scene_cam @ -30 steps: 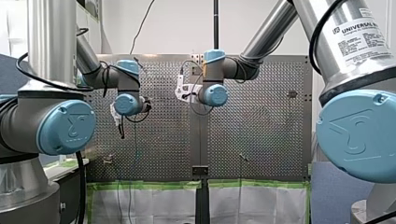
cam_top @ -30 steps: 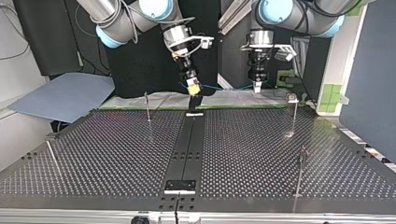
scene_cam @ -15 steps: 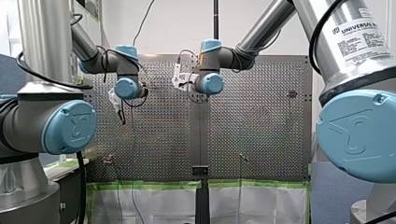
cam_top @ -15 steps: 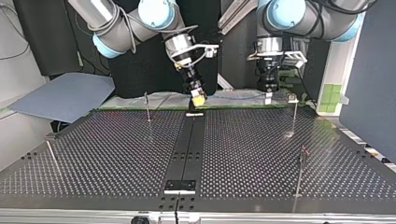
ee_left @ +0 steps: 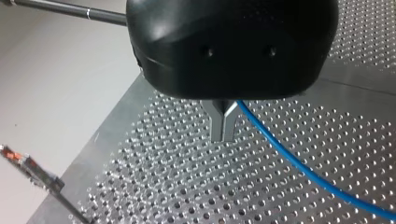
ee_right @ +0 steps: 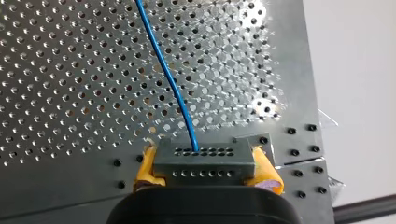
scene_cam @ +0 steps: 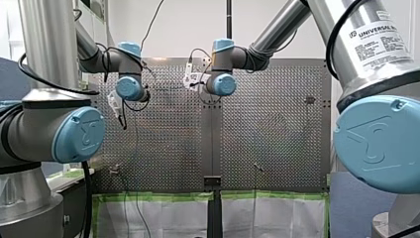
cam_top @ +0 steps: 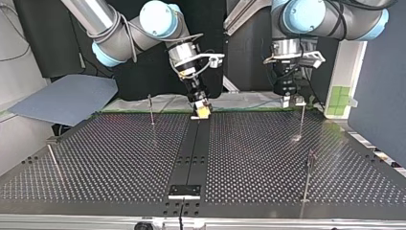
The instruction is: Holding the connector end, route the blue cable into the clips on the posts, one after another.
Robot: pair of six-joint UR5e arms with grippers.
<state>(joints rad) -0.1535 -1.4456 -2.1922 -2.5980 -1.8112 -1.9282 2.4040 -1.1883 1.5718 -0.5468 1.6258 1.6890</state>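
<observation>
Along the top view from its left: a post (cam_top: 52,158) leans near the table's (cam_top: 119,158) edge, its tip too small to read; a thin post (cam_top: 151,109) stands at the far edge, its top only a dark speck; then my right gripper (cam_top: 201,110) hangs low over the far end of the dark centre strip (cam_top: 191,153), yellow showing at its tip, its load too small to name there. The right wrist view is plainer: the yellow pads (ee_right: 147,169) are clamped on both sides of a grey connector block (ee_right: 203,158) with two rows of holes; the blue cable (ee_right: 163,70) leaves the upper row and runs ahead over the perforated plate until the frame cuts it off; the gripper's body hides the block's lower part. Between the grippers in the top view the cable is barely traceable. Further right, my left gripper (cam_top: 286,101) hangs just beside the clip (cam_top: 300,100) on the far post; whether they touch cannot be told; a nearer post (cam_top: 308,175) stands towards the camera. In the left wrist view the metal fingers (ee_left: 217,126) are closed, tips together; the cable emerges from the fork above them and runs out of frame; the black housing hides where it is pinched; a clip post (ee_left: 32,170) beside the gripper is cut off. In the front view neither gripper's fingers can be made out.
</observation>
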